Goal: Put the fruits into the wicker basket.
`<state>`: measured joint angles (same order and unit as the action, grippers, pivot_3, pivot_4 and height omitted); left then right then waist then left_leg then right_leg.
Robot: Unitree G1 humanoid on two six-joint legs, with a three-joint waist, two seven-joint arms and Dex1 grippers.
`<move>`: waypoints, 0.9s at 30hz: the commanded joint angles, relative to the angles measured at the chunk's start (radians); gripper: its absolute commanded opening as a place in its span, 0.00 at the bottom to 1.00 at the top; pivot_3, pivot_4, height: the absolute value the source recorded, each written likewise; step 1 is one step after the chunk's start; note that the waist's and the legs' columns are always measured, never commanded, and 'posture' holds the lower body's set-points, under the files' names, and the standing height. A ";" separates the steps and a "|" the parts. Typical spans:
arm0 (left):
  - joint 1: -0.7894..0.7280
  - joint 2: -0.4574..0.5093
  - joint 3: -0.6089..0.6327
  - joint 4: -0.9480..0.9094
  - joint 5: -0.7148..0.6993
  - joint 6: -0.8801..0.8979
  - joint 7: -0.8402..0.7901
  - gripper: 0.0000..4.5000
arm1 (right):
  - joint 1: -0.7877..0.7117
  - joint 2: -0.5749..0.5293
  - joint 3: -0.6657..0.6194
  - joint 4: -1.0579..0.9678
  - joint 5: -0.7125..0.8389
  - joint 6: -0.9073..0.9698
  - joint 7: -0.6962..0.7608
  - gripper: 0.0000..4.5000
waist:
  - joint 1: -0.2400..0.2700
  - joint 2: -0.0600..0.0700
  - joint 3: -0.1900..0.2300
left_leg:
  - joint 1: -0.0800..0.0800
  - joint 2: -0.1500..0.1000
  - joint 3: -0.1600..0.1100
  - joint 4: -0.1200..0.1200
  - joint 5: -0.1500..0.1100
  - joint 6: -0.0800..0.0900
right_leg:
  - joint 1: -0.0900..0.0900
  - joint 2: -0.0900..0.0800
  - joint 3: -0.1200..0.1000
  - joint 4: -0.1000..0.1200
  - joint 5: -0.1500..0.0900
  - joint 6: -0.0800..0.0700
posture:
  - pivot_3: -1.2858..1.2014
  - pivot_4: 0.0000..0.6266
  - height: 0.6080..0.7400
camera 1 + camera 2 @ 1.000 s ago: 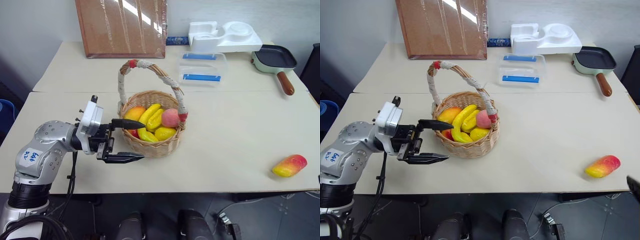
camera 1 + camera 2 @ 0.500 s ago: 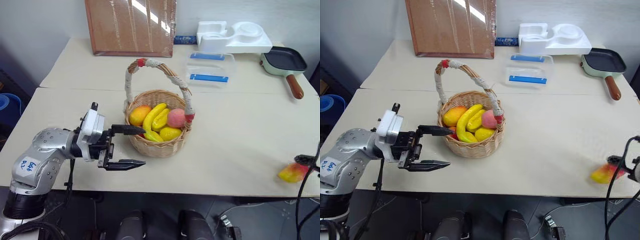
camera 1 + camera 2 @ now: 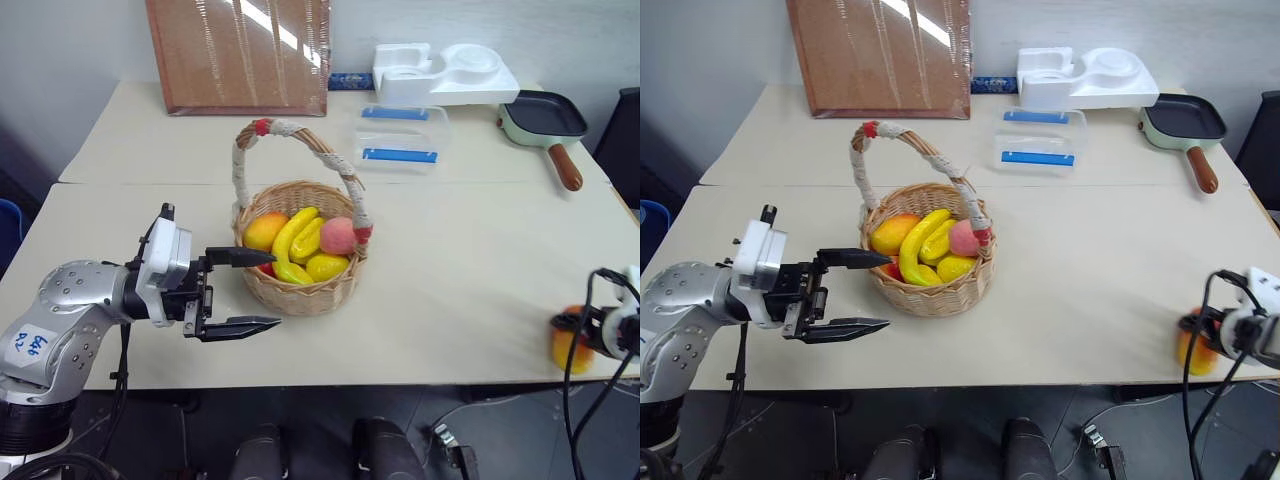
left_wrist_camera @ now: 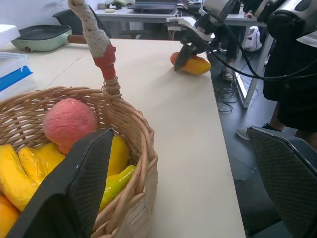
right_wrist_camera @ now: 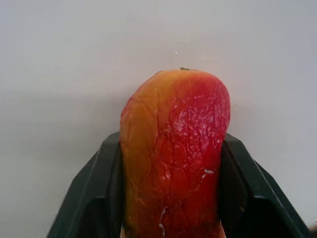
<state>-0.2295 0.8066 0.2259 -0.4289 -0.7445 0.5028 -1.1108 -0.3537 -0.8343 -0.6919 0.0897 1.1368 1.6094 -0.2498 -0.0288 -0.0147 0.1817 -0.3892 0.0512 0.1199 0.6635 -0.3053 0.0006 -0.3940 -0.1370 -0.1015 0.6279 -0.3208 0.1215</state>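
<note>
Gripping the mango (image 5: pixel 174 153) at the tabletop's (image 3: pixel 450 290) right edge, the right claw (image 3: pixel 582 335) was closed on it; lifting toward the basket (image 3: pixel 300 290) was called for next, the left claw (image 3: pixel 240 290) spread beside it.

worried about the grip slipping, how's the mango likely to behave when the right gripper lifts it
The mango looks stiff: its skin keeps its shape between the right gripper's fingers, so it probably won't squash. Its glossy, rounded sides could let it slide or twist out of a light pinch. It seems plastic, so likely light. Set down, the elongated body may roll on the table.
</note>
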 commanded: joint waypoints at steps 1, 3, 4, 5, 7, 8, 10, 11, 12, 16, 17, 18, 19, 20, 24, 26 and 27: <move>0.064 0.023 0.085 -0.022 -0.019 -0.014 0.000 1.00 | -0.057 -0.086 0.122 -0.262 0.122 -0.043 0.341 0.43 | -0.002 0.004 0.002 | 0.000 0.000 0.000 -0.001 0.000 0.000 | -0.001 0.000 0.001 0.000 0.000 0.000 | 0.52 0.24 1.00; 0.118 0.013 0.135 -0.028 -0.032 -0.017 0.009 1.00 | -0.028 -0.164 0.234 -0.454 0.085 -0.214 0.687 0.43 | 0.001 0.009 0.004 | -0.001 0.000 0.000 -0.002 0.000 0.000 | -0.003 0.000 0.001 0.000 0.000 0.000 | 0.52 0.24 1.00; 0.140 -0.001 0.163 -0.030 -0.043 -0.022 0.024 1.00 | -0.026 -0.178 0.275 -0.502 0.054 -0.303 0.816 0.43 | 0.003 0.009 0.004 | -0.001 0.000 0.000 -0.003 -0.001 0.000 | -0.003 0.000 0.001 0.000 0.000 0.000 | 0.52 0.24 1.00; 0.159 -0.015 0.190 -0.031 -0.058 -0.021 0.041 1.00 | -0.037 -0.177 0.312 -0.521 0.009 -0.389 0.893 0.43 | 0.004 0.008 0.004 | -0.001 0.000 -0.001 -0.003 -0.001 -0.001 | -0.003 0.001 0.001 -0.001 0.000 0.000 | 0.52 0.24 1.00; 0.186 -0.025 0.220 -0.028 -0.070 -0.011 0.061 1.00 | -0.070 -0.151 0.364 -0.511 -0.065 -0.515 0.956 0.43 | 0.007 0.001 0.002 | -0.001 0.004 -0.002 -0.002 -0.003 -0.003 | -0.001 0.004 -0.001 -0.002 0.000 0.000 | 0.52 0.24 1.00; 0.214 -0.026 0.237 -0.030 -0.064 -0.014 0.063 1.00 | -0.118 -0.119 0.383 -0.496 -0.036 -0.518 0.964 0.43 | 0.009 -0.001 0.002 | -0.001 0.004 -0.003 0.000 -0.004 -0.003 | 0.000 0.004 -0.002 -0.002 0.000 0.000 | 0.52 0.24 1.00; 0.268 -0.038 0.272 -0.041 -0.067 -0.016 0.082 1.00 | -0.200 -0.047 0.428 -0.485 -0.038 -0.565 0.966 0.43 | 0.005 -0.002 0.002 | -0.002 0.004 -0.001 0.002 -0.005 -0.001 | 0.001 0.002 0.000 -0.002 0.001 0.001 | 0.52 0.24 1.00; 0.293 -0.041 0.287 -0.052 -0.071 -0.015 0.089 1.00 | -0.231 -0.023 0.457 -0.479 -0.076 -0.601 0.966 0.43 | 0.004 -0.002 0.002 | -0.002 0.004 0.000 0.002 -0.005 0.001 | 0.001 0.000 0.001 -0.002 0.002 0.001 | 0.52 0.24 1.00; 0.307 -0.045 0.298 -0.059 -0.074 -0.016 0.099 1.00 | -0.262 -0.006 0.493 -0.453 -0.136 -0.628 0.942 0.43 | 0.004 -0.002 0.002 | -0.002 0.004 0.000 0.002 -0.005 0.001 | 0.001 -0.001 0.001 -0.002 0.002 0.002 | 0.52 0.24 1.00; 0.334 -0.060 0.308 -0.081 -0.080 -0.022 0.127 1.00 | -0.385 0.059 0.605 -0.275 -0.380 -0.779 0.872 0.43 | 0.006 -0.002 0.002 | -0.002 0.004 -0.001 0.003 -0.005 0.001 | -0.001 -0.003 0.000 -0.002 0.002 0.002 | 0.52 0.24 1.00; 0.332 -0.064 0.307 -0.083 -0.081 -0.025 0.135 1.00 | -0.421 0.087 0.618 -0.223 -0.419 -0.819 0.864 0.43 | 0.003 -0.002 0.002 | -0.002 0.003 0.000 0.003 -0.005 0.001 | -0.001 -0.003 0.000 -0.002 0.002 0.002 | 0.52 0.24 1.00; 0.328 -0.069 0.306 -0.085 -0.082 -0.028 0.144 1.00 | -0.466 0.127 0.633 -0.169 -0.449 -0.861 0.871 0.43 | 0.003 -0.002 0.002 | -0.002 -0.001 0.001 0.003 -0.005 0.001 | -0.001 -0.003 0.000 -0.001 0.002 0.002 | 0.52 0.24 1.00; 0.324 -0.075 0.306 -0.085 -0.085 -0.030 0.153 1.00 | -0.505 0.165 0.643 -0.131 -0.462 -0.890 0.886 0.43 | 0.001 -0.002 0.002 | -0.002 -0.001 0.001 0.003 -0.005 0.001 | -0.002 -0.003 0.000 -0.001 0.002 0.002 | 0.52 0.24 1.00; 0.320 -0.080 0.307 -0.086 -0.089 -0.032 0.161 1.00 | -0.541 0.202 0.653 -0.095 -0.474 -0.912 0.898 0.43 | 0.000 -0.001 0.002 | -0.002 0.000 0.001 0.003 -0.005 0.001 | -0.002 -0.003 0.000 0.000 0.002 0.002 | 0.52 0.24 1.00; 0.311 -0.096 0.306 -0.086 -0.092 -0.042 0.184 1.00 | -0.651 0.348 0.668 0.024 -0.490 -0.957 0.936 0.43 | -0.007 -0.001 0.003 | -0.002 0.002 0.002 0.000 -0.004 -0.001 | -0.003 0.000 -0.001 0.002 0.002 0.001 | 0.52 0.24 1.00; 0.306 -0.105 0.305 -0.085 -0.098 -0.047 0.198 1.00 | -0.691 0.402 0.684 0.070 -0.469 -0.923 0.987 0.43 | -0.006 -0.001 0.003 | -0.002 0.004 0.002 0.000 -0.004 -0.001 | -0.003 0.001 -0.001 0.002 0.002 0.001 | 0.52 0.24 1.00; 0.302 -0.111 0.304 -0.085 -0.103 -0.048 0.207 1.00 | -0.707 0.417 0.699 0.085 -0.450 -0.875 1.020 0.43 | -0.005 -0.001 0.003 | -0.002 0.004 0.001 0.000 -0.004 -0.001 | -0.003 0.001 -0.001 0.002 0.002 0.001 | 0.52 0.24 1.00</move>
<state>0.0823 0.7015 0.5100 -0.4962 -0.8235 0.4761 -0.9176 -1.0272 -0.4260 -0.0011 0.1705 0.6515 0.6945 0.7155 -0.0342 -0.0156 0.1843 -0.3914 0.0555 0.1213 0.6637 -0.3095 -0.0004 -0.3972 -0.1356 -0.1021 0.6299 -0.3188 0.1226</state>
